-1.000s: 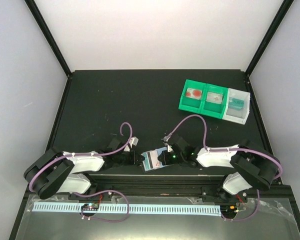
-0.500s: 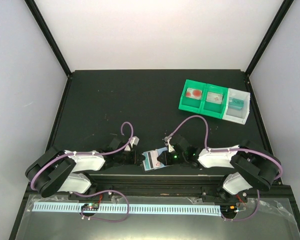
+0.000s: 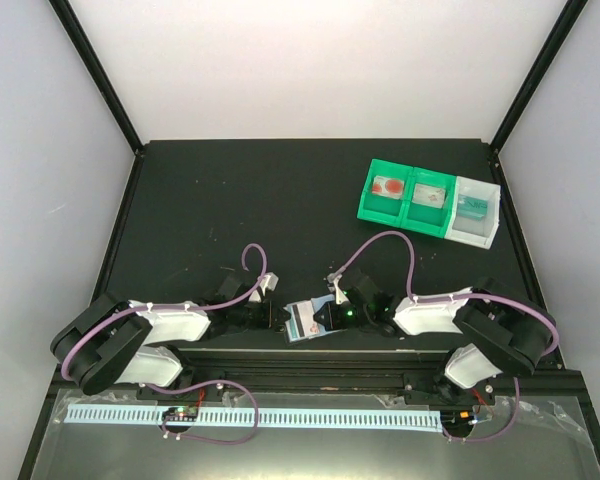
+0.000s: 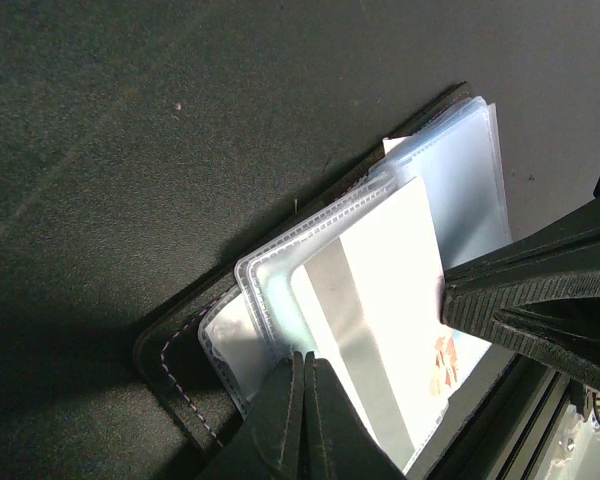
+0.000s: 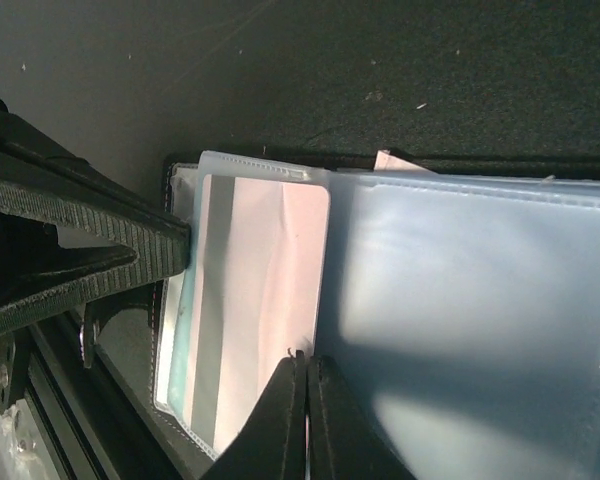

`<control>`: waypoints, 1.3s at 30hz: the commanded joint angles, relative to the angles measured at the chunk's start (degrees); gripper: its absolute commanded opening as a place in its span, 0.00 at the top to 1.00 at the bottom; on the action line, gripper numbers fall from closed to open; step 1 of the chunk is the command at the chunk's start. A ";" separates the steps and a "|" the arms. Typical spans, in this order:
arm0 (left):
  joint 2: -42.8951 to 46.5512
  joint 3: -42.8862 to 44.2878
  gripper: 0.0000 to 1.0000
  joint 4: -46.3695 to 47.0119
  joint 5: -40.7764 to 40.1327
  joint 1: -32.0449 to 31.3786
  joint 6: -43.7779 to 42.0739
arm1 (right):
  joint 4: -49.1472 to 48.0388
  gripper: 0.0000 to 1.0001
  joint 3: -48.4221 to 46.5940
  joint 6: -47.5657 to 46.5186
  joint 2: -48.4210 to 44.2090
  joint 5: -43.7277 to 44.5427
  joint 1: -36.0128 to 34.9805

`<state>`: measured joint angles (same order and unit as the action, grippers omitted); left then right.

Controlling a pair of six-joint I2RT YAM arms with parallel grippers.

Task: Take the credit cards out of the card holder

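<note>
My left arm lies folded low along the near edge of the table [image 3: 230,200], its claw [image 3: 279,316] pinched shut at the left rim of the open card holder [image 3: 300,323], where a white credit card [image 4: 380,300] sits sleeved, while my right claw [image 3: 326,318], its arm equally low, is shut at that card's edge.

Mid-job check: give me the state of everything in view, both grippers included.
card holder: open, flat on the table, clear sleeves fanned out.
credit card: white with a grey stripe, in the holder's sleeve, not out.
left gripper: shut, tips at the sleeves' edge.
right gripper: shut, tips at the card's edge.
tray: upright, something in each compartment.
</note>
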<state>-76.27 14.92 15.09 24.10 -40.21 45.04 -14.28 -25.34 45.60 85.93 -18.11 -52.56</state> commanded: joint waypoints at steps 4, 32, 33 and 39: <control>-0.85 -1.03 0.99 -3.51 -3.31 -0.34 -0.66 | 1.09 0.99 0.81 -0.08 -1.01 1.38 0.35; 20.90 3.75 0.37 -17.57 -2.54 -0.36 6.97 | 15.98 0.99 -2.16 -18.33 -19.96 11.53 0.35; 22.47 3.98 0.34 -18.25 -2.27 -0.30 8.45 | 15.99 0.99 -2.54 -20.00 -20.73 11.50 0.30; 32.37 1.90 0.27 -16.38 -1.24 -0.10 24.10 | 11.93 0.99 -1.10 -29.55 -25.97 15.27 -2.07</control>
<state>-48.82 16.80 -1.87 21.87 -40.25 57.45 1.23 -26.35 25.08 63.24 -7.09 -52.99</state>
